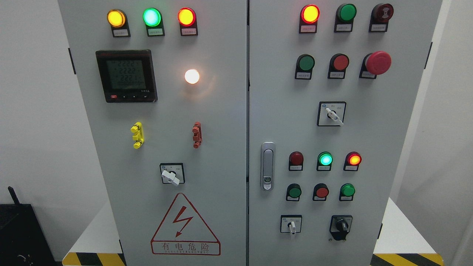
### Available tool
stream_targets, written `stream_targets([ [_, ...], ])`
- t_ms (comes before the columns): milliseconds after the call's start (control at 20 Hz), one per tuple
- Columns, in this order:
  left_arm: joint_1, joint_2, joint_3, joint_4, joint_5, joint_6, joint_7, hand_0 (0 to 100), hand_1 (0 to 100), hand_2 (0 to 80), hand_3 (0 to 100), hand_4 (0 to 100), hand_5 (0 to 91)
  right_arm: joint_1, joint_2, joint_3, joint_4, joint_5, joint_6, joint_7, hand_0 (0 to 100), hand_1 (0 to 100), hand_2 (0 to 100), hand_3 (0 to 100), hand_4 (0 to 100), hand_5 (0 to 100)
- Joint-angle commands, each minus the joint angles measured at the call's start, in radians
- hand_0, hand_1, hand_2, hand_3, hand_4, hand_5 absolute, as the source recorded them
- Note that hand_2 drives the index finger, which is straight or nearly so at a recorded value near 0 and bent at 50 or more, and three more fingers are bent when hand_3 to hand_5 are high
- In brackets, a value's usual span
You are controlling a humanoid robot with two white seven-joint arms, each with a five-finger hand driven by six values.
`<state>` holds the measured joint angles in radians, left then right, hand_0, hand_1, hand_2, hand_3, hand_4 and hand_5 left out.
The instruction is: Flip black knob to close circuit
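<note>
1. A grey electrical cabinet [221, 111] fills the frame, with two doors meeting at a vertical seam just right of centre.
2. The black knob [341, 225] sits at the lower right of the frame, on the right door, in a black square plate; its handle points down and slightly left.
3. Just left of it, on the same row, is a white selector switch [292, 225] in a white-faced plate, its lever pointing down.
4. Above these are three push buttons, green, red and green [347, 190], and above them a row of indicator lamps: dark red, lit green [325, 159] and lit red-orange.
5. Higher on the right door is another white selector [332, 114], then a green button, a red button and a red mushroom stop button [377, 62].
6. A silver door latch [267, 166] stands near the seam, at mid-height.
7. The left door carries a digital meter [126, 75] at the upper left of the frame (its digits are lit but too blurred to read with certainty), a glowing white lamp [191, 76], yellow, green and red lamps lit along the top, a yellow clip [137, 135] and a red clip [197, 135].
8. Below them is a third white selector [171, 174] and a red-outlined lightning warning triangle [184, 225].
9. Neither hand appears in the frame, so how open each one is cannot be told.
</note>
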<state>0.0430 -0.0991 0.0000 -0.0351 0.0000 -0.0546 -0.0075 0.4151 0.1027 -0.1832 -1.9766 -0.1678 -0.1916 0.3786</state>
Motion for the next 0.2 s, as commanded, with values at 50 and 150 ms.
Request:
stream_targets([
  [50,0.0,0.001,0.011,0.0,0.008,-0.001,0.0,0,0,0.0,5,2,0.0,0.005,0.003,-0.002,0.016,-0.015,-0.002,0.013,0,0,0,4,3,0],
  [150,0.0,-0.001,0.011,0.0,0.008,-0.001,0.0,0,0,0.0,5,2,0.0,0.002,0.003,-0.007,0.024,-0.015,-0.003,0.013,0,0,0,5,4,0],
])
